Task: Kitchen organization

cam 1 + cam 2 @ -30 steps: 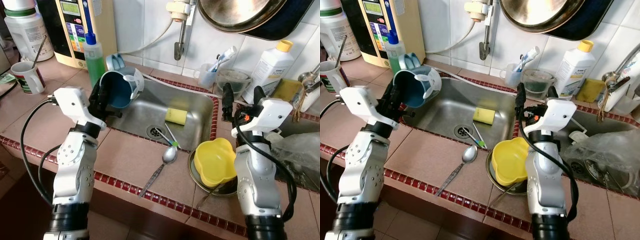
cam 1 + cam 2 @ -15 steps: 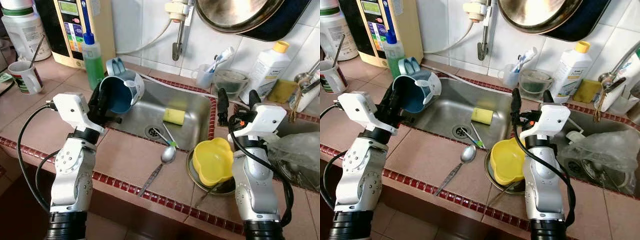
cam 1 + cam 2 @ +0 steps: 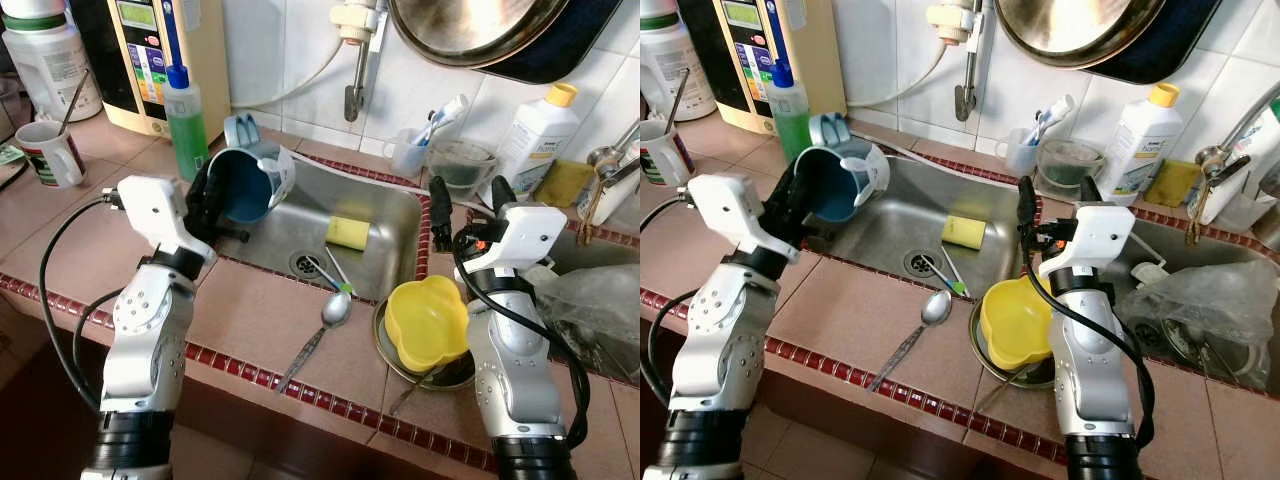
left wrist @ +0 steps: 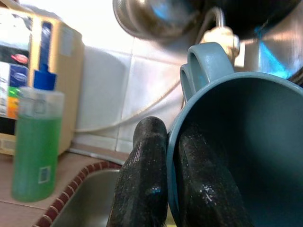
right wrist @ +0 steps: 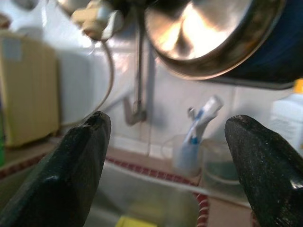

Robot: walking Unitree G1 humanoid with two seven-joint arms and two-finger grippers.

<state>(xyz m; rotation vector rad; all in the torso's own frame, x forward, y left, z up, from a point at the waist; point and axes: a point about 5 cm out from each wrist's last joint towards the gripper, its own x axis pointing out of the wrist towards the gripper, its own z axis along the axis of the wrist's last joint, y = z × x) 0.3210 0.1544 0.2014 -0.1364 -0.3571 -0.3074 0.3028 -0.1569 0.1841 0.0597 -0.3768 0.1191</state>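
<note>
one blue jug (image 3: 245, 183), one yellow bowl (image 3: 427, 322), one sponge (image 3: 348, 232), one spoon (image 3: 322, 331)

A sink (image 3: 395, 215) is set into the tabletop (image 3: 250, 310), with a sponge (image 3: 348, 232) in it. A spoon (image 3: 322, 330) lies on the tabletop in front of the sink; to its right a bowl (image 3: 426, 320) sits on a plate. A soap bottle (image 3: 186, 122) stands left of the sink, a mug (image 3: 43, 153) farther left. A toothbrush cup (image 3: 410, 152) stands behind the sink.
</note>
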